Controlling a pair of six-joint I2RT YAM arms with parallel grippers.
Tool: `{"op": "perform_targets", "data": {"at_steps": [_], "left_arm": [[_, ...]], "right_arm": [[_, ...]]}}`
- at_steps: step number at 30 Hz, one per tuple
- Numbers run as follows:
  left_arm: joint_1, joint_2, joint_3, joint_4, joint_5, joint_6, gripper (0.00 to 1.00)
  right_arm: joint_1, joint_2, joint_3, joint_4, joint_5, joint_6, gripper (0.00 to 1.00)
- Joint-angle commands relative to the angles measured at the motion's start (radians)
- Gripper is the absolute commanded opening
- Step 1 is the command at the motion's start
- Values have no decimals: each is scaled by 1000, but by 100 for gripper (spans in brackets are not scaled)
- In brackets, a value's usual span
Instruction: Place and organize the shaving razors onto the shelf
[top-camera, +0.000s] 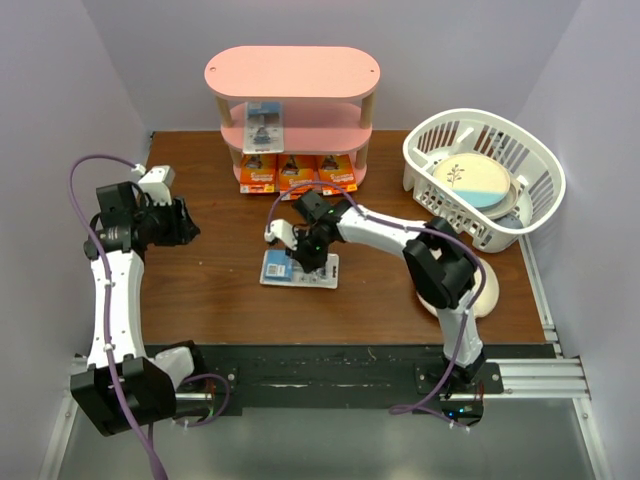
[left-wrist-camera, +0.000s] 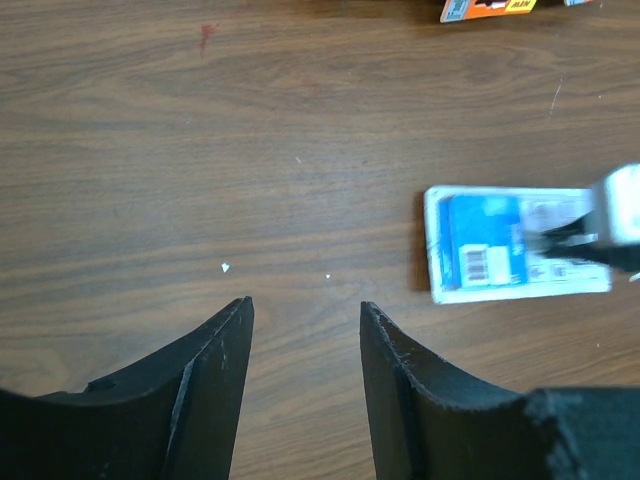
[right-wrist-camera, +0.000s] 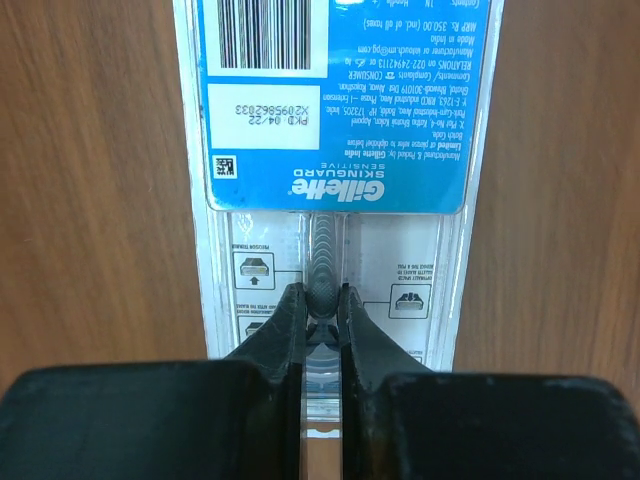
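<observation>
Pinching razor pack (right-wrist-camera: 330, 150) mid-table, well off shelf (top-camera: 292, 72) — right claw (right-wrist-camera: 322, 310) clamped | left claw (left-wrist-camera: 305, 320) apart

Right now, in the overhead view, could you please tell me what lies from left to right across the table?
Going rightward: left hand → white-and-blue razor pack → white basket.

White slatted basket (top-camera: 450, 212) at the brown table's (top-camera: 200, 290) far right corner, cream-and-blue plate (top-camera: 470, 180) inside.
</observation>
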Motion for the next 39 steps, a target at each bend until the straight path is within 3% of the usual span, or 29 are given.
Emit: {"op": "perform_targets", "data": {"at_steps": [1, 6, 10, 20, 27, 39], "left_arm": [[12, 17, 16, 75, 23, -47, 51], [12, 66, 40, 152, 26, -110, 50], [12, 111, 71, 176, 14, -133, 49], [11, 174, 117, 180, 12, -138, 49], [11, 160, 74, 186, 11, -133, 49], [11, 162, 46, 189, 18, -129, 49]], "right_arm": [[-82, -214, 34, -32, -54, 276, 0], [-181, -334, 57, 81, 45, 532, 0], [-201, -351, 99, 190, 246, 680, 0], [-205, -187, 301, 296, 533, 743, 0], [-221, -78, 450, 296, 608, 813, 0], [-223, -9, 519, 327, 676, 839, 0]]}}
